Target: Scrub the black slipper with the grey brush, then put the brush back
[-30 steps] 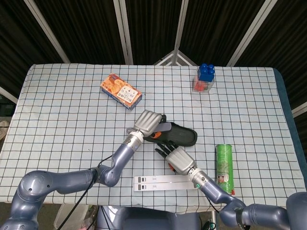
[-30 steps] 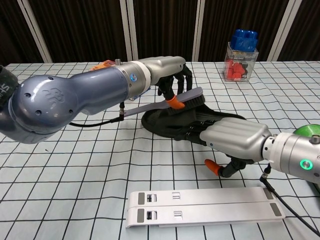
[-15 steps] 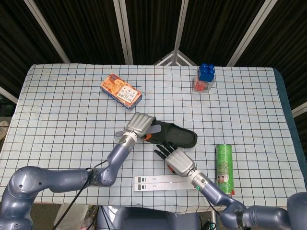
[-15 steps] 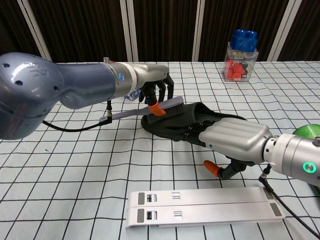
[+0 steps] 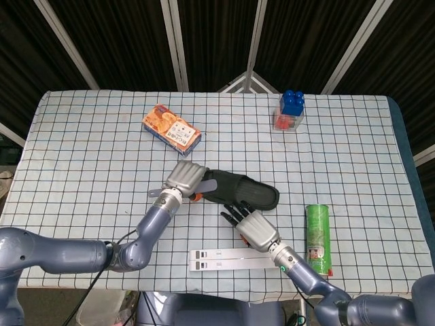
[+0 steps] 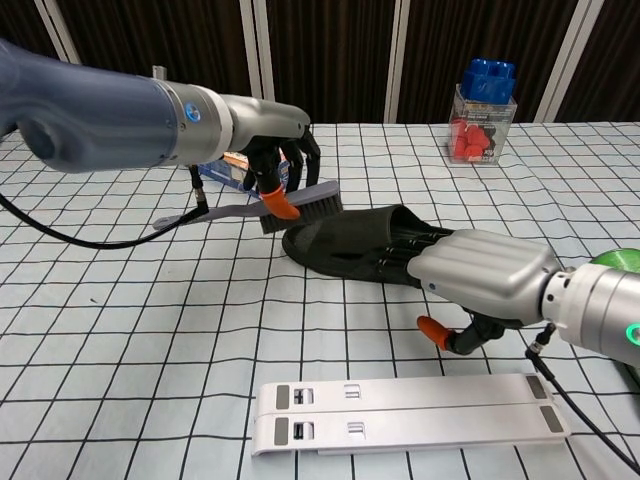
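Note:
The black slipper lies in the middle of the table, toe to the left. My left hand grips the grey brush at the slipper's left end. The bristle head hangs just off the slipper's edge, and the long handle points away to the left. My right hand is at the slipper's near side. Its fingers lie stretched out on the slipper's upper, and the orange-tipped thumb is down by the table.
A white flat stand lies near the front edge. To the right stands a green can. At the back are an orange box and a clear box with blue blocks on top.
My left hand has drawn the brush leftward along the slipper, from over its middle to just past its left end. The right hand has stayed on the slipper.

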`<act>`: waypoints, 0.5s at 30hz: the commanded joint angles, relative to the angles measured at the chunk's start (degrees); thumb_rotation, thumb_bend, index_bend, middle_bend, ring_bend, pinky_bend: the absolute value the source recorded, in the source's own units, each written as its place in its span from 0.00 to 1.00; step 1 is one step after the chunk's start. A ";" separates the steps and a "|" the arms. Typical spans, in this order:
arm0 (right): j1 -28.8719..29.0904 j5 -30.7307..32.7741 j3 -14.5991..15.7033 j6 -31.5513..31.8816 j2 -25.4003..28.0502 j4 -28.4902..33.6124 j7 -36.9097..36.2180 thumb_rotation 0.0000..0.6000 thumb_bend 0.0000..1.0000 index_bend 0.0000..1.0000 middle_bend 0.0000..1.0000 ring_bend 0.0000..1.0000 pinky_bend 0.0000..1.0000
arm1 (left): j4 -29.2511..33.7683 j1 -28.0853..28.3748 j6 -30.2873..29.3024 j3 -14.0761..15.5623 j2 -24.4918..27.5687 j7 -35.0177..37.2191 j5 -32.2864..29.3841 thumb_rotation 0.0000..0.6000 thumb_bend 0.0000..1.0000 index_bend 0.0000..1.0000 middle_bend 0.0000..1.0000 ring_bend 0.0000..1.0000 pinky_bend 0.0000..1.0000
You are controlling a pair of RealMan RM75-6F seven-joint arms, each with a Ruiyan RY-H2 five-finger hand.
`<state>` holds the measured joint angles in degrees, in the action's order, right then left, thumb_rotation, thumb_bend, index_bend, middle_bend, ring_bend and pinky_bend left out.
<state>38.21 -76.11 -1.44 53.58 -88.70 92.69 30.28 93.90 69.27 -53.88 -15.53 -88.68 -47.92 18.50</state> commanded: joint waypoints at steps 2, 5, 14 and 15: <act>-2.52 -2.14 1.06 5.30 3.33 4.39 2.24 1.00 0.57 0.00 0.00 0.00 0.10 | 7.59 -3.49 -0.79 2.78 6.30 2.58 4.10 1.00 0.75 0.61 0.71 0.61 0.54; -5.06 -3.82 2.29 9.87 6.40 7.90 4.12 1.00 0.57 0.00 0.00 0.00 0.08 | 10.40 -5.23 0.16 4.71 9.19 4.14 4.60 1.00 0.75 0.61 0.71 0.61 0.54; -15.74 -8.80 7.96 24.63 14.91 12.92 3.63 1.00 0.57 0.00 0.00 0.00 0.06 | 14.37 -12.00 2.78 13.37 14.76 9.05 14.14 1.00 0.72 0.61 0.72 0.62 0.55; -16.77 -9.08 8.32 25.87 15.54 12.75 2.09 1.00 0.57 0.00 0.00 0.00 0.06 | 14.29 -13.07 2.77 14.29 15.02 9.91 16.10 1.00 0.72 0.61 0.72 0.62 0.55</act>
<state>24.55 -83.58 4.97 76.13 -75.58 104.84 34.98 107.40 59.07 -51.86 -3.70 -75.03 -40.55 30.58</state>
